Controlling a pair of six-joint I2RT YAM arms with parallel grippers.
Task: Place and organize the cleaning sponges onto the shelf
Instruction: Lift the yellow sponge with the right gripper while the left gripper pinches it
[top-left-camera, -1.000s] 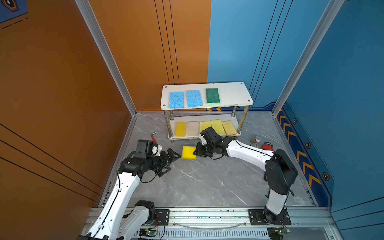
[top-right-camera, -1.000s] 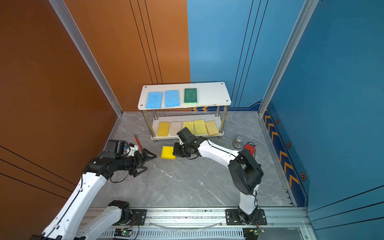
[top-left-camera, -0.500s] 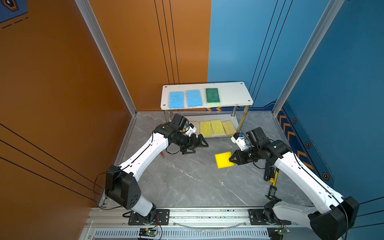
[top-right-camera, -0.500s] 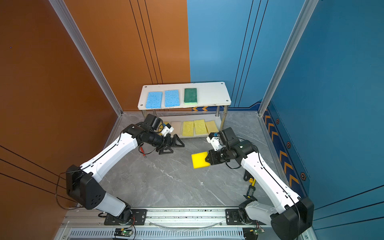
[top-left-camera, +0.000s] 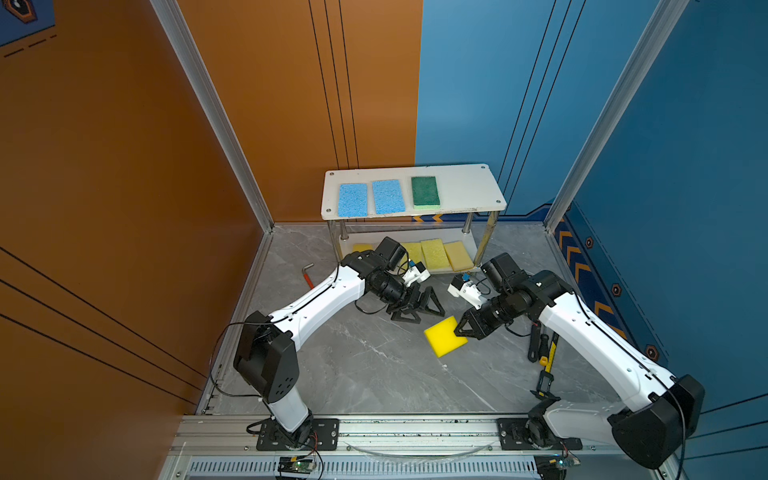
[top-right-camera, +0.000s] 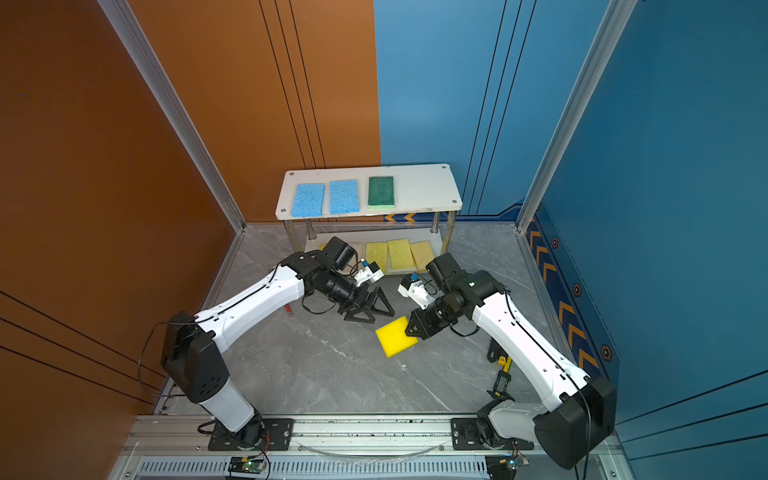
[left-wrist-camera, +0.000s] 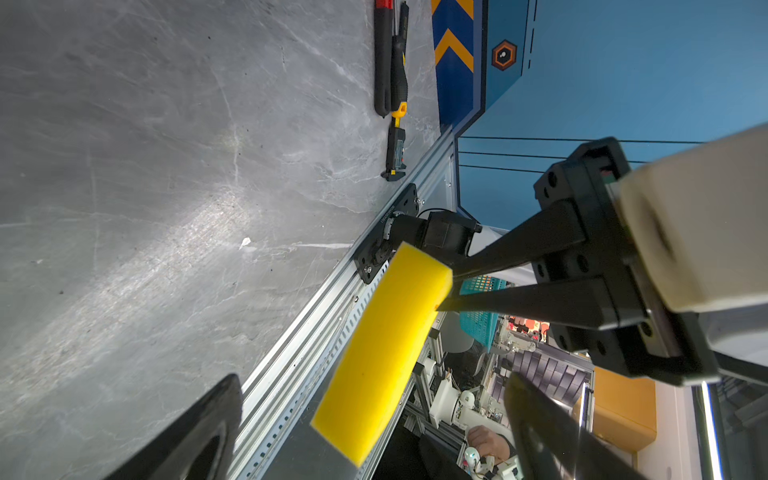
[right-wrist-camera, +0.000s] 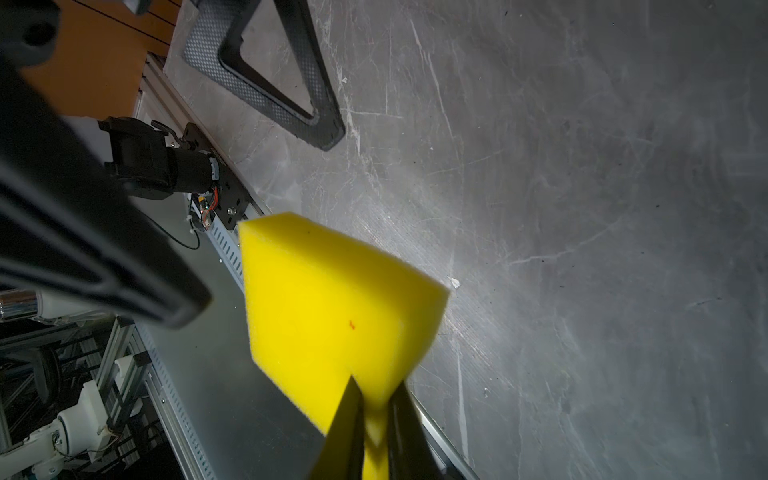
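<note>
My right end effector (top-left-camera: 460, 330) is clamped on one edge of the bright yellow sponge (top-left-camera: 444, 338), held off the bench (top-left-camera: 374, 365) in front of the shelf (top-left-camera: 469, 187), so most of it juts free to be slid onto a board. My left end effector (top-left-camera: 417, 307), jaws wide apart and empty, hovers nearer the shelf facing that sponge, perhaps for a handover. The shelf's top board has bare room beside the dark green sponge (top-left-camera: 425, 191).

Left arm (top-left-camera: 332, 291) covers the left end of the white two-tier chrome-post shelf (top-left-camera: 469, 191), lower board; bright yellow flat sponge (top-left-camera: 361, 248) there shows only a sliver. Red-handled metal hex key (top-right-camera: 287, 308) is mostly hidden in a top view. The gripped bright yellow foam sponge (right-wrist-camera: 332, 299) is cut off at the right wrist view's edge.
</note>
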